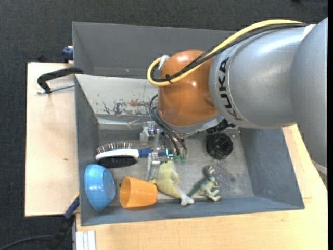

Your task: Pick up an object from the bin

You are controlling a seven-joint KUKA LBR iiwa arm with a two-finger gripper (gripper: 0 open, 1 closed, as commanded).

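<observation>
Here, past the blue bowl (99, 185) and the brush (118, 159), the jaws hang over the brush's blue handle, beside the pale toy (167, 180). Whether they are open cannot be told. Closing there might pinch the 2 together, or slip off.

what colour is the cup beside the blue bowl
Orange, seen in the camera view: the cup lies on its side.
</observation>
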